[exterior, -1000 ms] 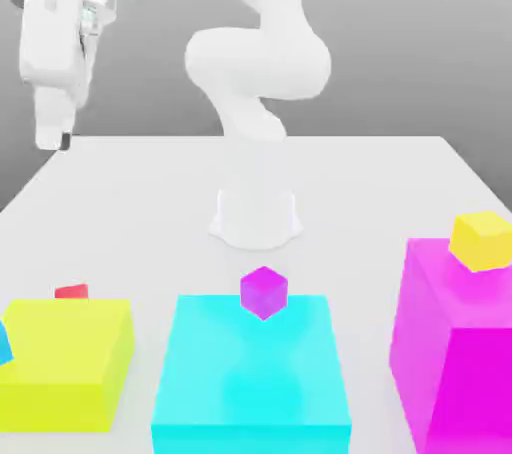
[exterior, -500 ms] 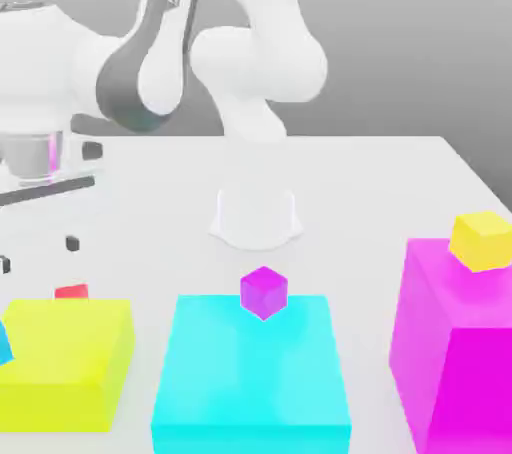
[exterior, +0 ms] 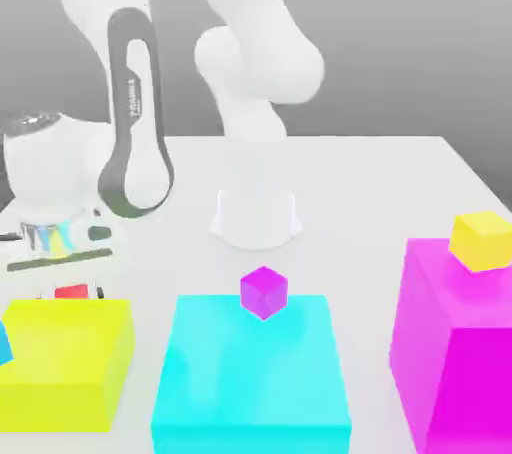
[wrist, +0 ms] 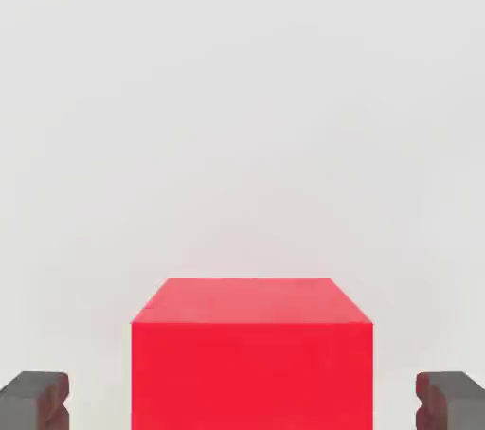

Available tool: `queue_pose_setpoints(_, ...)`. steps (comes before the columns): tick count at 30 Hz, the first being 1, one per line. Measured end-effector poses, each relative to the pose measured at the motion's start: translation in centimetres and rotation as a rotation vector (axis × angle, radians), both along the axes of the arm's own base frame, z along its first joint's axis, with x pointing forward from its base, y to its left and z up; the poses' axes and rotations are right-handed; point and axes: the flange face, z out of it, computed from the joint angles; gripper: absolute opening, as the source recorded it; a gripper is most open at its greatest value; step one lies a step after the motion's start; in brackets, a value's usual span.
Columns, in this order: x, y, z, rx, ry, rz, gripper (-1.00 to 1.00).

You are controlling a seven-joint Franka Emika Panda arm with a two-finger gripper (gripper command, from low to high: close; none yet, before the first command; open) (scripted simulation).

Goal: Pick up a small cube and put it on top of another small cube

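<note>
The small cube (exterior: pixel 72 292), tiny and plain red, rests on the white table (exterior: pixel 380 182) at the exterior view's left, just behind a big yellow block (exterior: pixel 65 362). My gripper (exterior: pixel 72 293) has come down over it, one dark fingertip on either side. In the hand view the red cube (wrist: pixel 251 362) sits between the two dark fingertips (wrist: pixel 33 400), and a strip of white table shows on each side of it. The gripper (wrist: pixel 242 400) is open around the cube and not touching it.
A small magenta-purple cube (exterior: pixel 264 292) stands on a big cyan block (exterior: pixel 250 372). A small yellow cube (exterior: pixel 482 240) tops a big magenta block (exterior: pixel 455 342) at the right. A blue corner (exterior: pixel 3 342) pokes in at the left edge. The arm's base (exterior: pixel 255 217) stands mid-table.
The hand has dropped from high at the left down to the table and now straddles the red cube. Its fingers stand about as wide open as half a second ago.
</note>
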Motion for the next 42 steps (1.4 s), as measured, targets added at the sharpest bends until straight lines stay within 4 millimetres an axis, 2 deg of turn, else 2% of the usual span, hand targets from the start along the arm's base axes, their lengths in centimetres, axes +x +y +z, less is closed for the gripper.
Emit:
queue_pose_setpoints(5, 0.0, 0.0, 0.0, -0.002, -0.001, 0.0, -1.0)
queue_pose_setpoints(11, 0.0, -0.1, 5.2, -0.002, -0.001, 0.0, -1.0)
queue_pose_setpoints(12, 0.6, 0.2, 6.3, -0.007, -0.013, 0.026, -1.0)
queue_pose_setpoints(16, 4.9, 5.5, 10.2, 0.005, -0.059, 0.307, -1.0)
queue_pose_setpoints(20, 7.4, 11.6, 13.7, 0.012, -0.088, 0.605, -1.0)
queue_pose_setpoints(24, 8.4, 18.3, 16.7, -0.002, -0.093, 0.923, -1.0)
queue_pose_setpoints(28, 7.9, 24.7, 19.0, -0.032, -0.072, 1.234, -1.0)
queue_pose_setpoints(30, 7.0, 27.7, 19.7, -0.046, -0.047, 1.384, -1.0)
queue_pose_setpoints(31, 6.4, 28.7, 19.3, -0.035, -0.03, 1.422, -1.0)
queue_pose_setpoints(38, 5.7, 29.3, 12.8, -0.001, 0.0, 1.435, -1.0)
queue_pose_setpoints(39, 5.6, 29.3, 12.0, -0.001, -0.001, 1.435, 1.0)
queue_pose_setpoints(42, 5.6, 29.3, 12.0, -0.001, -0.001, 1.435, 1.0)
